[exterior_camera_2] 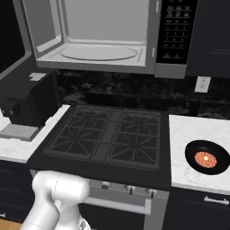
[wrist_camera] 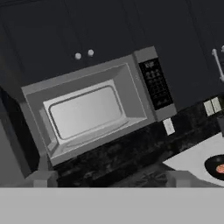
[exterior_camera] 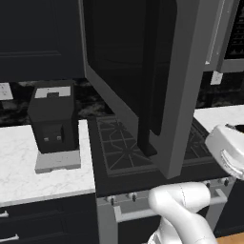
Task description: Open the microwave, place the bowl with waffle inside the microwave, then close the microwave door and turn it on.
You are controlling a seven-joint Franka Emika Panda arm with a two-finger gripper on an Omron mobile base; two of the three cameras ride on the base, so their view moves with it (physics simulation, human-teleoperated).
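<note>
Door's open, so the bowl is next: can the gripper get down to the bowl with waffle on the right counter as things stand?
Probably yes. The bowl with waffle sits alone on the white counter right of the stove, nothing over it. The gripper is open.

This is a home kitchen. A gas stove (exterior_camera_2: 108, 134) with black grates sits between white marble counter (exterior_camera_2: 193, 130) tops, and a microwave (exterior_camera_2: 108, 36) hangs above it with its door (exterior_camera: 143, 86) swung open. Dark cabinets (wrist_camera: 87, 26) line the wall, a black coffee machine (exterior_camera: 52, 121) stands on the counter, and a bowl with a waffle (exterior_camera_2: 207, 157) rests beside the stove.
</note>
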